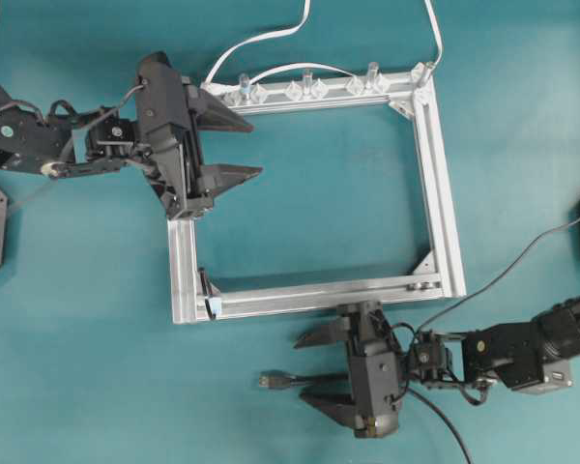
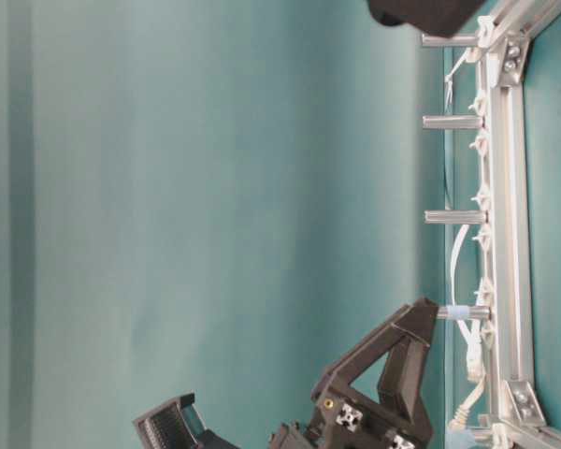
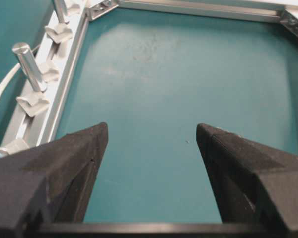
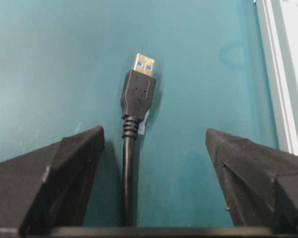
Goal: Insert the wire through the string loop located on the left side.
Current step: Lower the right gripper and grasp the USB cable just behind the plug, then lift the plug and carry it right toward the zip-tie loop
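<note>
The wire's black plug (image 1: 268,381) lies flat on the teal table in front of the frame, metal tip pointing left. My right gripper (image 1: 300,368) is open and straddles the cable just behind the plug. In the right wrist view the plug (image 4: 138,91) lies ahead of the right gripper (image 4: 154,136), and the cable runs close to the left finger (image 4: 74,163) with a wide gap on the other side. The string loop (image 1: 209,293) stands on the silver frame's near-left corner, above a pale tag. My left gripper (image 1: 254,148) hovers open over the frame's left rail, holding nothing.
The silver frame (image 1: 435,184) lies in the middle of the table. Metal posts (image 3: 30,64) and clear clips line its far rail, with white cables (image 1: 261,39) looping behind. A frame rail (image 4: 280,74) runs at the right of the right wrist view.
</note>
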{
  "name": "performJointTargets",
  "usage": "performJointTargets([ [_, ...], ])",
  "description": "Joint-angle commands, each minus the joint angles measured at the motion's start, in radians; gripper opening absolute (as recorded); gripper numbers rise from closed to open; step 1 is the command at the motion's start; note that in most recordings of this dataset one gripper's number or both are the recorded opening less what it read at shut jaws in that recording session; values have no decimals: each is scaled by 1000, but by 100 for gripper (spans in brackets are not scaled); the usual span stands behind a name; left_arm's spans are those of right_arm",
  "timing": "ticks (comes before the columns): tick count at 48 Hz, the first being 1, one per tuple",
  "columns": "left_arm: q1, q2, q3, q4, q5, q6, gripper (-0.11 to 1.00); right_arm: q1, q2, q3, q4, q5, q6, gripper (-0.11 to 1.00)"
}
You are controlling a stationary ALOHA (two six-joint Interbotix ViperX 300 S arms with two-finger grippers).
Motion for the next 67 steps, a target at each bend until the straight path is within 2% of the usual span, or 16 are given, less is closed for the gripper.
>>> performJointTargets([
  [1, -5, -20, -5, 3, 5, 2, 77, 6, -20, -11, 3, -3, 2, 87],
  [16, -14, -20, -5, 3, 28, 2, 77, 5, -18, -8, 3, 72, -2, 85],
  [19, -15, -18, -6, 3, 28, 2, 77, 5, -18, -8, 3, 84, -3, 74],
  [28, -15, -20, -9, 3, 28, 2, 77, 3, -18, -6, 3, 94, -3, 22],
  [32, -15, -20, -11, 3, 26, 2, 77, 3, -18, -6, 3, 97, -3, 7],
  [67, -21, -25, -11, 3, 31, 2, 77, -11, -18, -20, 3, 94, -3, 7],
])
